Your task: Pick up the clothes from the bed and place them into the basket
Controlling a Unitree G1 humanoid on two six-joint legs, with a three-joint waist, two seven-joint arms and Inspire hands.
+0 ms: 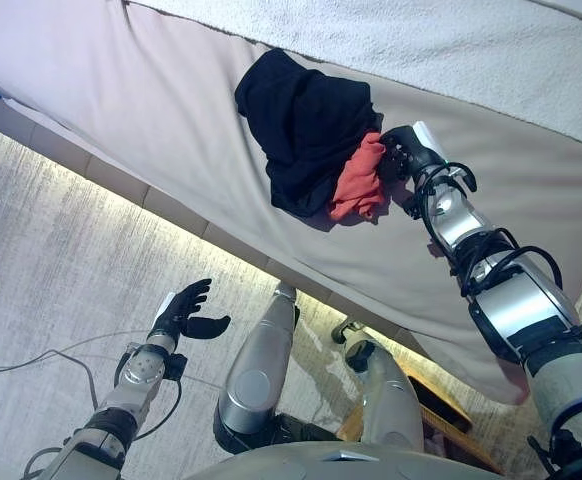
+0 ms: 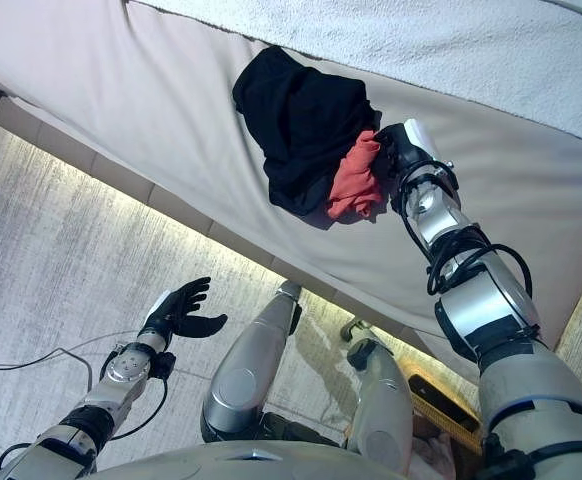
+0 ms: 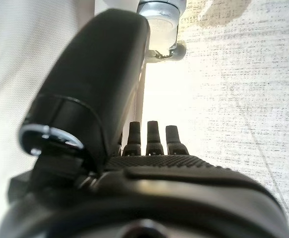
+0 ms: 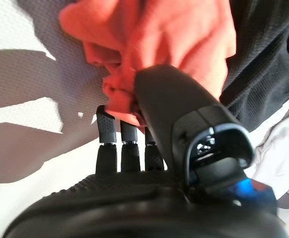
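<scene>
A black garment [image 1: 301, 120] lies bunched on the beige bed [image 1: 121, 100], with a red cloth [image 1: 359, 180] tucked against its right edge. My right hand [image 1: 403, 155] reaches over the bed to the red cloth. In the right wrist view the thumb [image 4: 174, 99] presses onto the red cloth [image 4: 174, 39] while curled fingers [image 4: 107, 130] close under a fold of it. The black garment [image 4: 273, 49] lies just beyond. My left hand [image 1: 186, 315] hangs open and holds nothing, at about the height of the bed top, just off the bed's near edge.
A white textured blanket [image 1: 421, 40] covers the far part of the bed. The bed's near edge runs diagonally across the view above a grey carpet [image 1: 51, 230]. A brown wooden object [image 1: 446, 405] shows at the lower right, partly hidden.
</scene>
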